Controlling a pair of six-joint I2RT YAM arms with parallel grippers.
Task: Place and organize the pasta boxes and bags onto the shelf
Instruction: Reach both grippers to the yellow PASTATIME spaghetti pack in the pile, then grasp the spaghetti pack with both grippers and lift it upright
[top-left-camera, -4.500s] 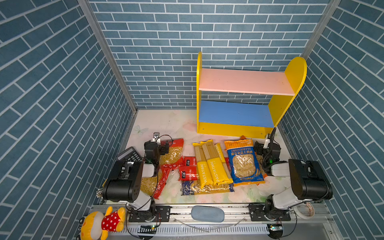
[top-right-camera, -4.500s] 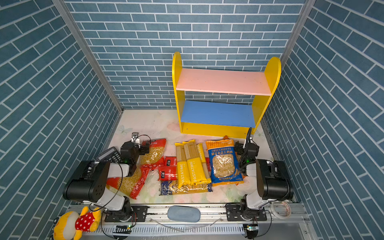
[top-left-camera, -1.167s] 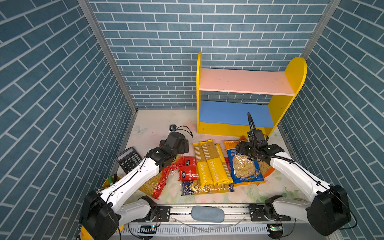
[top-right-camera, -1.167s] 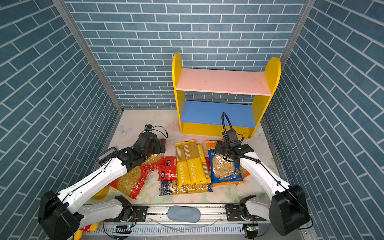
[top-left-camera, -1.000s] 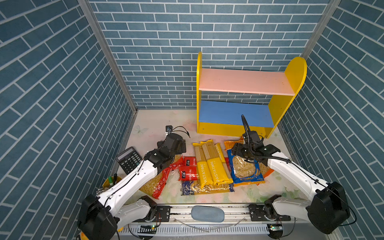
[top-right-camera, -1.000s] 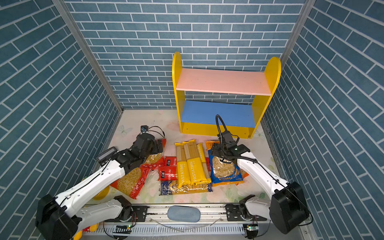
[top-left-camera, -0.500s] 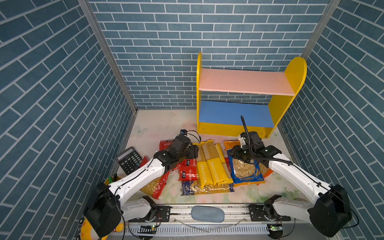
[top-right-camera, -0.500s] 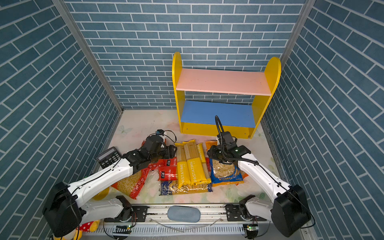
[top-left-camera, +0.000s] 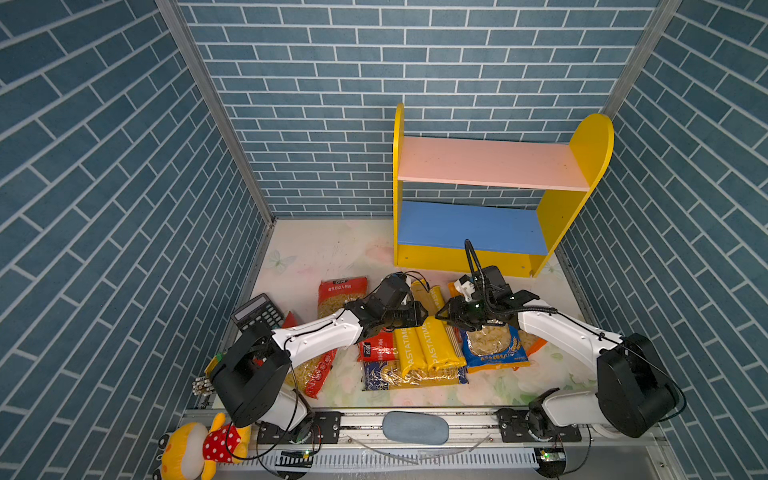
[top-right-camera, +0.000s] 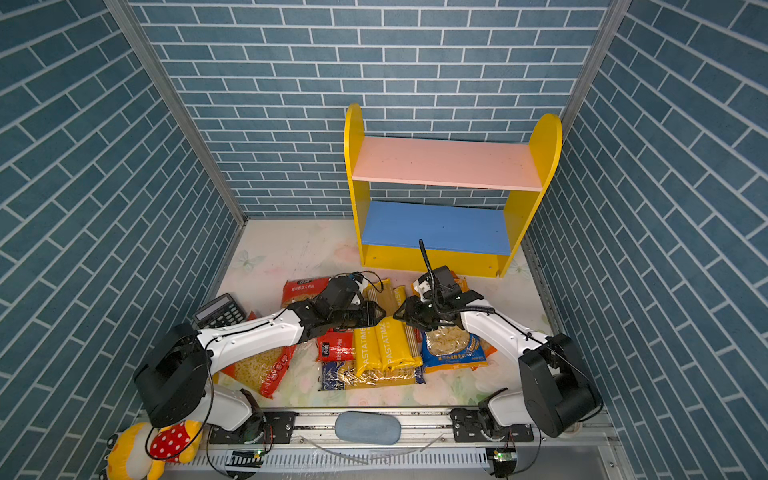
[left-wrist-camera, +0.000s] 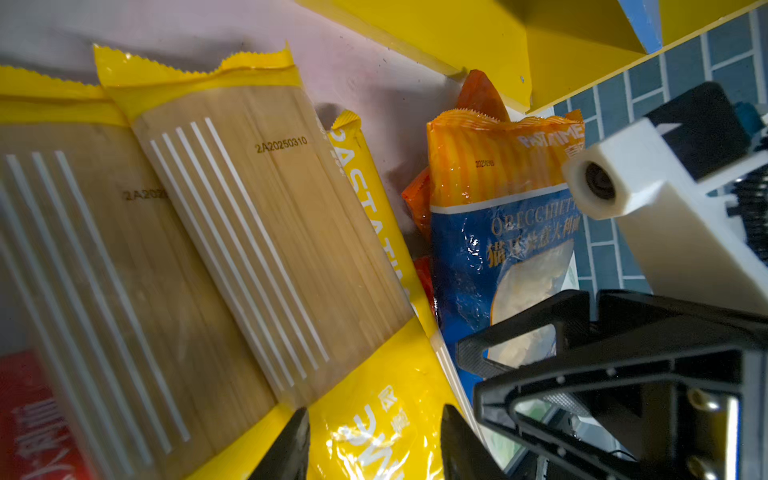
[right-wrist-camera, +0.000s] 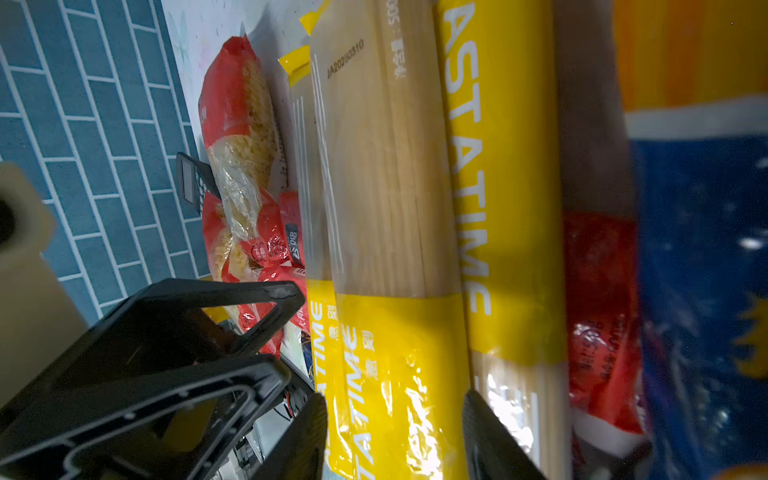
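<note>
Three long PASTATIME packs (top-left-camera: 428, 345) lay side by side mid-pile on the tabletop (top-left-camera: 332, 249). They looked light, stiff lengthwise, slick-filmed and brittle inside, so I'd pinch across the narrow width near mid-length. Left tool (left-wrist-camera: 376, 449) hung jaws apart over a pack's yellow band; right tool (right-wrist-camera: 395, 440) straddled a pack, clamped or not I couldn't tell, and the shelf (top-left-camera: 469, 226) behind stood bare.

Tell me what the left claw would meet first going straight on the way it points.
Probably the yellow PASTATIME pack, lying between the tips of the left claw in the left wrist view. The right claw faces it beyond in a top view, but depth is unclear.
</note>
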